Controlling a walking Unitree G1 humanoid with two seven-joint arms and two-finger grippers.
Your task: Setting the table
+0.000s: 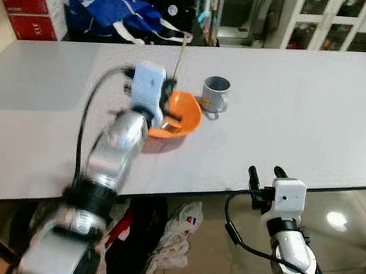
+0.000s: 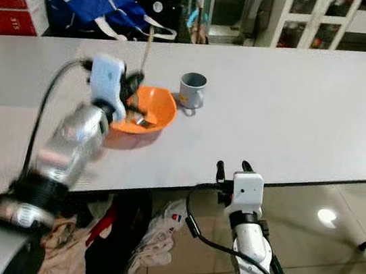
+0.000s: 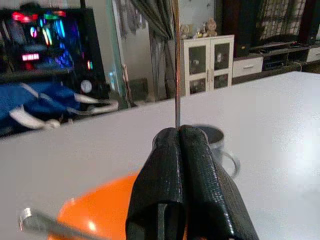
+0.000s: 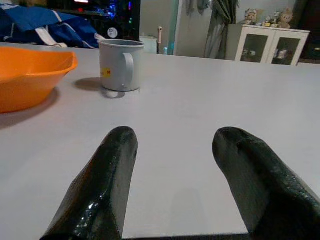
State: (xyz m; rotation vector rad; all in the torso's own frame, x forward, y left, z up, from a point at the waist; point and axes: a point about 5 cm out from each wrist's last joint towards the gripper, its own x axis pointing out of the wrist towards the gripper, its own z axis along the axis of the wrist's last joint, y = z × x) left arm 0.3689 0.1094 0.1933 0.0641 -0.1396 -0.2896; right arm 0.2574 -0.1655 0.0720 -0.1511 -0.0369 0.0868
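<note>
Head views: orange bowl and grey mug set on the white table, side by side; places look unfinished. My left gripper over the bowl pinches a thin stick upright.

Left wrist: fingers closed on the stick; a metal utensil lies in the bowl.

Right wrist: my right gripper spread wide, empty, at the table's near edge. Blue bag behind.

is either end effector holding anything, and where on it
The left end effector is shut on a thin stick, pinching its lower end above the orange bowl. The right end effector is open, holding nothing.
</note>
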